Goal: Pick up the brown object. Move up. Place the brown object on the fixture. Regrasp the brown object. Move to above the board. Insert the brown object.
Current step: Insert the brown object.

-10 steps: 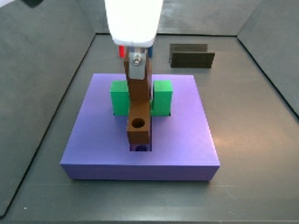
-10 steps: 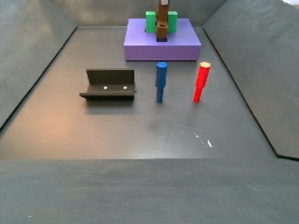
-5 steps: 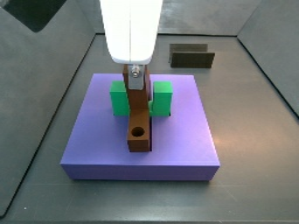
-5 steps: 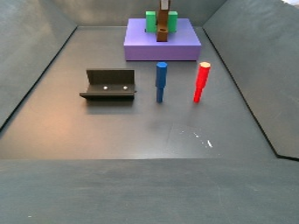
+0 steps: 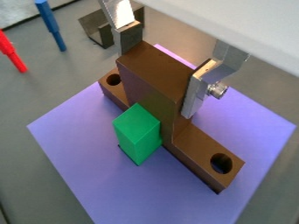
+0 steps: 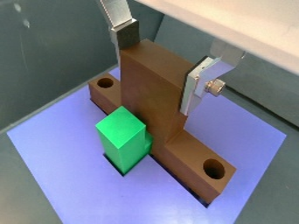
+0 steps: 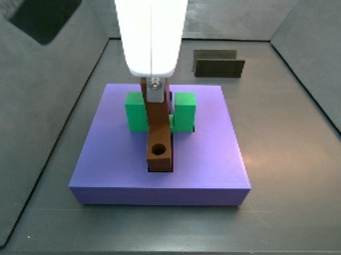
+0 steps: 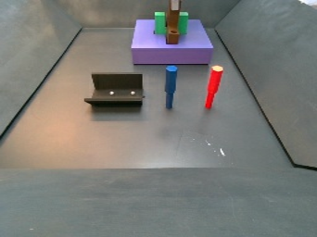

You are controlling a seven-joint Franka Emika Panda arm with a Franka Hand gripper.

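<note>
Over the board (image 7: 160, 149) we have the hand (image 5: 165, 64), its 2 silver fingers (image 6: 201, 84) pressed against the flat sides of the brown object (image 6: 156, 83), so we read it as clamped on the piece. Both wrist views show the bar lying along the board's slot, with a round hole (image 5: 219, 162) near each end and an upright slab rising between the fingers. The green block (image 6: 124, 140) sits tight against it; a side view shows green on both flanks (image 7: 138, 111).

We judge the pick-up, the stop at the fixture (image 8: 115, 90), the regrasp and the move over the board to be done: the fixture stands empty on the floor, well apart from the board. The insertion looks nearly finished, since the bar's lower edge seems to sit in the slot; whether it is fully seated we cannot tell. What remains, in our view, is any last push down, then letting go.

A blue peg (image 8: 171, 86) and a red peg (image 8: 213, 86) stand untouched near the fixture.
</note>
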